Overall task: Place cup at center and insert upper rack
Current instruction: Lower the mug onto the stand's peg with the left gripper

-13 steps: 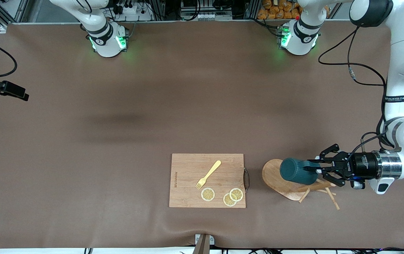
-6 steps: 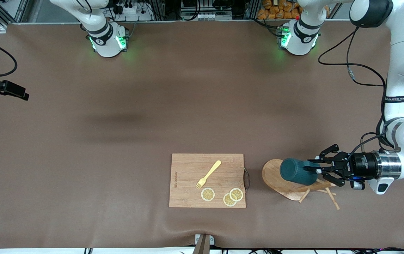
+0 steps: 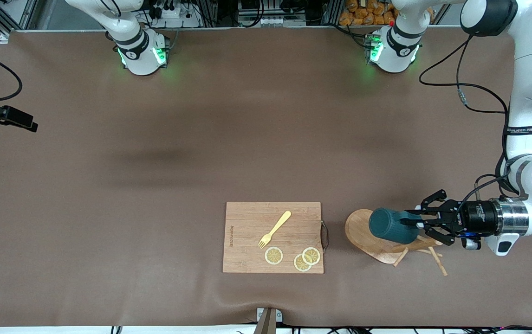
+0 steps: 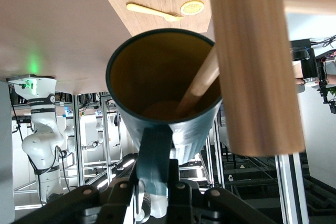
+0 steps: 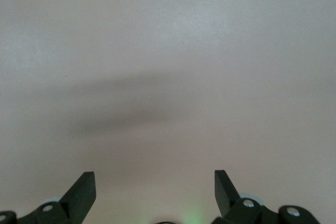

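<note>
The dark teal cup (image 3: pixel 390 226) is held sideways in the air over the oval base of the upper rack (image 3: pixel 362 237), a light wooden mug tree that stands upright near the left arm's end of the table. My left gripper (image 3: pixel 415 222) is shut on the cup's loop handle (image 4: pixel 156 153). The left wrist view looks into the cup's yellowish inside (image 4: pixel 157 85), where one thin peg (image 4: pixel 199 85) pokes in beside the round post (image 4: pixel 252 61). My right gripper (image 5: pixel 155 179) hangs open over bare brown table with nothing between its fingers.
A rectangular wooden cutting board (image 3: pixel 247 246) lies beside the rack's base toward the right arm's end. On it are a yellow fork (image 3: pixel 274 228) and three lemon slices (image 3: pixel 274 255). Pegs of the rack (image 3: pixel 435 260) stick out above the table under the left wrist.
</note>
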`<action>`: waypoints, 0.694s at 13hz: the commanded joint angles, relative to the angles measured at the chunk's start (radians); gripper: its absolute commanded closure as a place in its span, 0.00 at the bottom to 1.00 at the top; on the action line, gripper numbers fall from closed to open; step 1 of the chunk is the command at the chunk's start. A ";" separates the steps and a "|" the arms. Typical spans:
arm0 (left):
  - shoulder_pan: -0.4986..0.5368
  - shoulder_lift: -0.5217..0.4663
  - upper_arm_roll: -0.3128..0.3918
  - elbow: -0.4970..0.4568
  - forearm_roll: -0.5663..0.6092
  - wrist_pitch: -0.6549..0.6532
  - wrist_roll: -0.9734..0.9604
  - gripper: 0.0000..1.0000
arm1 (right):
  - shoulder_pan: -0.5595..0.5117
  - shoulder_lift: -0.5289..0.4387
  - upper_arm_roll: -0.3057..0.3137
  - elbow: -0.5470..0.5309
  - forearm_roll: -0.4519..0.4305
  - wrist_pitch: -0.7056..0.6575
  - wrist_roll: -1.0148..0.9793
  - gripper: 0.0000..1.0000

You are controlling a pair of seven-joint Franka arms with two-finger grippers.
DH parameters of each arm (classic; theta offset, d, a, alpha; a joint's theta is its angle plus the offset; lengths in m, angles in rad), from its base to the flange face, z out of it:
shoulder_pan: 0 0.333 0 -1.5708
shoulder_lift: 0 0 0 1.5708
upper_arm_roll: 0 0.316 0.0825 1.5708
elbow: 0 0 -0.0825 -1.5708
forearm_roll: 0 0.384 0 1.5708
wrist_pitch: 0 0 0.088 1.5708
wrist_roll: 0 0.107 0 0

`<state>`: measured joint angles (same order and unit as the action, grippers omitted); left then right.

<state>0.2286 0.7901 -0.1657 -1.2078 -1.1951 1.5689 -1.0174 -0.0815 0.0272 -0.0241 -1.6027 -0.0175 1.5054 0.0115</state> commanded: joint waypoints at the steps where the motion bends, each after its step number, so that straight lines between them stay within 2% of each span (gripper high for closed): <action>1: 0.009 0.000 -0.002 0.004 -0.004 -0.016 0.019 1.00 | 0.003 -0.021 -0.002 -0.009 -0.001 -0.002 0.007 0.00; 6: 0.011 0.001 0.000 0.004 -0.003 -0.016 0.017 1.00 | 0.003 -0.023 -0.002 -0.010 -0.001 -0.010 0.007 0.00; 9: 0.012 0.001 0.000 0.004 0.037 -0.016 0.017 1.00 | 0.005 -0.023 0.000 -0.010 -0.001 -0.014 0.007 0.00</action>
<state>0.2327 0.7902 -0.1633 -1.2080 -1.1832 1.5688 -1.0141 -0.0814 0.0271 -0.0240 -1.6027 -0.0175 1.5020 0.0118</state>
